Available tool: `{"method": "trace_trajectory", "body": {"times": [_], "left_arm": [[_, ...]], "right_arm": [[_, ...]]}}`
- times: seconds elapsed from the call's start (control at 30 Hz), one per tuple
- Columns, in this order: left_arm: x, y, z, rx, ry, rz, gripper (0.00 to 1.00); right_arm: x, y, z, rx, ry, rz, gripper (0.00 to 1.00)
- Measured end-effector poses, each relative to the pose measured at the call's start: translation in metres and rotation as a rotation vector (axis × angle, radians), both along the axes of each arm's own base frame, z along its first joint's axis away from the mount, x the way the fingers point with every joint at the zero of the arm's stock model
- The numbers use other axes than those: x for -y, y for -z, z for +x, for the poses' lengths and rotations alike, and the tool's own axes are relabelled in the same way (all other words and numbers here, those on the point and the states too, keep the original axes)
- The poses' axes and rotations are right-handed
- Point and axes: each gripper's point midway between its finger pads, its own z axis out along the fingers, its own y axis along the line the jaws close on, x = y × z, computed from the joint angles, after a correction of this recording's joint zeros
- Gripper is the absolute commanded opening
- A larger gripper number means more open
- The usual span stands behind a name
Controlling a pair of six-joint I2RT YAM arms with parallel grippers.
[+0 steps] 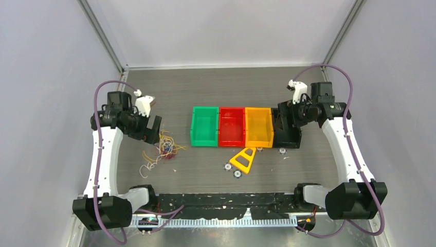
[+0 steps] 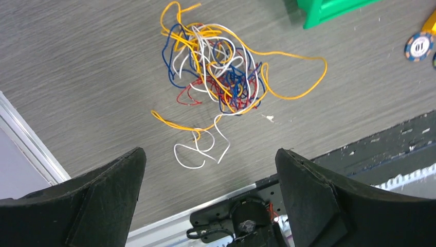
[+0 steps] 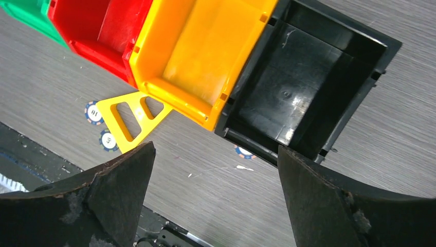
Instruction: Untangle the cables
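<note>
The cables (image 2: 221,72) lie in one knotted heap of yellow, white, red and blue wires on the grey table; in the top view the heap (image 1: 163,149) sits left of the bins. A white loop (image 2: 198,152) and a long yellow loop (image 2: 303,77) trail out of it. My left gripper (image 2: 210,157) is open and empty, held above the table by the heap. My right gripper (image 3: 216,154) is open and empty, above the table by the black bin (image 3: 308,98). In the top view the left gripper (image 1: 152,128) is beside the heap and the right gripper (image 1: 288,121) is over the black bin.
A row of bins stands mid-table: green (image 1: 204,126), red (image 1: 232,126), orange (image 1: 258,127), black (image 1: 288,135). A yellow triangular frame (image 1: 243,159) and several poker chips (image 1: 226,166) lie in front of them. A black base rail (image 1: 226,199) runs along the near edge.
</note>
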Motion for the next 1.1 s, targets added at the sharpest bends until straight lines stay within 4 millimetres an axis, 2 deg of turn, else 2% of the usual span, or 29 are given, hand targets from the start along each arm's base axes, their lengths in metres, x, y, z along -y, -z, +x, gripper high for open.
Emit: {"method": "trace_trajectory", "body": {"times": [0.13, 0.23, 0.37, 0.47, 0.53, 0.6, 0.7, 0.8, 0.83, 0.87, 0.93, 1.0, 1.07, 1.1], "left_arm": [[0.004, 0.005, -0.008, -0.027, 0.110, 0.033, 0.99], [0.014, 0.015, -0.010, -0.025, 0.261, 0.091, 0.99], [0.029, 0.047, -0.020, -0.066, 0.448, 0.159, 0.99], [0.038, 0.074, -0.023, -0.098, 0.565, 0.219, 0.99], [0.043, 0.093, -0.018, -0.105, 0.627, 0.255, 0.93], [0.046, 0.113, -0.010, -0.124, 0.675, 0.291, 0.83], [0.047, 0.136, 0.001, -0.164, 0.721, 0.342, 0.56], [0.045, 0.160, 0.008, -0.223, 0.754, 0.390, 0.05], [0.044, 0.165, 0.008, -0.245, 0.762, 0.402, 0.00], [0.043, 0.168, 0.007, -0.257, 0.770, 0.407, 0.00], [0.046, 0.162, 0.004, -0.246, 0.788, 0.384, 0.00], [0.058, 0.142, 0.000, -0.182, 0.795, 0.320, 0.00], [0.078, 0.101, -0.004, -0.033, 0.790, 0.209, 0.00], [0.093, 0.072, -0.006, 0.075, 0.789, 0.134, 0.00]], "right_arm": [[-0.010, 0.000, -0.005, -0.008, -0.048, 0.011, 0.95], [-0.023, 0.001, -0.009, -0.014, -0.102, 0.015, 0.95], [-0.041, 0.006, -0.014, -0.037, -0.171, 0.027, 0.95], [-0.047, 0.012, -0.014, -0.061, -0.190, 0.036, 0.95], [-0.048, 0.016, -0.014, -0.076, -0.192, 0.037, 0.95], [-0.048, 0.019, -0.013, -0.087, -0.194, 0.039, 0.95], [-0.049, 0.019, -0.014, -0.092, -0.196, 0.041, 0.95], [-0.050, 0.019, -0.014, -0.093, -0.200, 0.047, 0.95], [-0.051, 0.019, -0.014, -0.092, -0.202, 0.050, 0.95], [-0.052, 0.018, -0.014, -0.091, -0.205, 0.055, 0.95], [-0.054, 0.017, -0.013, -0.085, -0.211, 0.067, 0.95], [-0.058, 0.013, -0.011, -0.068, -0.217, 0.086, 0.95], [-0.064, 0.008, -0.008, -0.046, -0.225, 0.118, 0.95], [-0.069, 0.005, -0.007, -0.034, -0.238, 0.142, 0.95]]}}
